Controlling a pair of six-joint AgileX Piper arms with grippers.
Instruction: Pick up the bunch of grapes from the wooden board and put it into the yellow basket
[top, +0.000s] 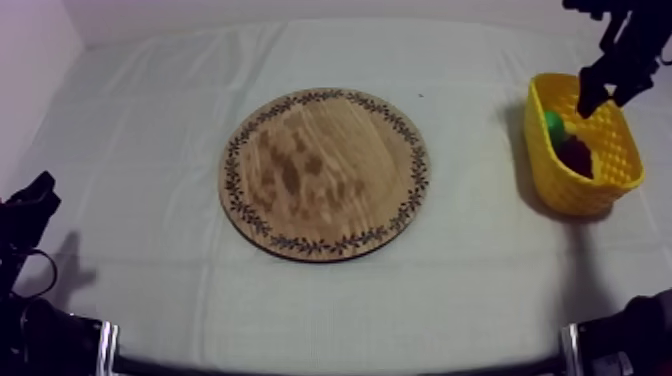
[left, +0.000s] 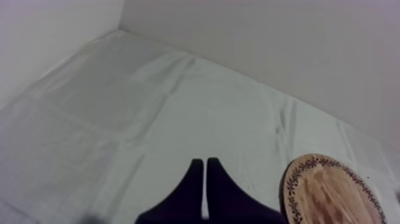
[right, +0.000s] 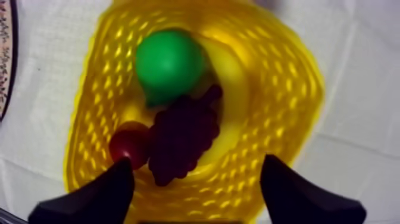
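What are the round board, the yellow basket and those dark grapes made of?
The round board looks like wood: brown grain streaks, a matt face, a dark leaf pattern round the rim. The yellow basket seems to be moulded plastic: an even lattice wall with glossy glints. The bunch of grapes is dark purple and dull, probably plastic or rubber, though the look leaves that open.

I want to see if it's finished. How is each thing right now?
Grapes: lying in the basket.
Pear: in the basket.
Small red fruit: in the basket.
Basket: upright.
Board: flat on the table.
Right gripper: open, over the basket.
Left gripper: shut on nothing.
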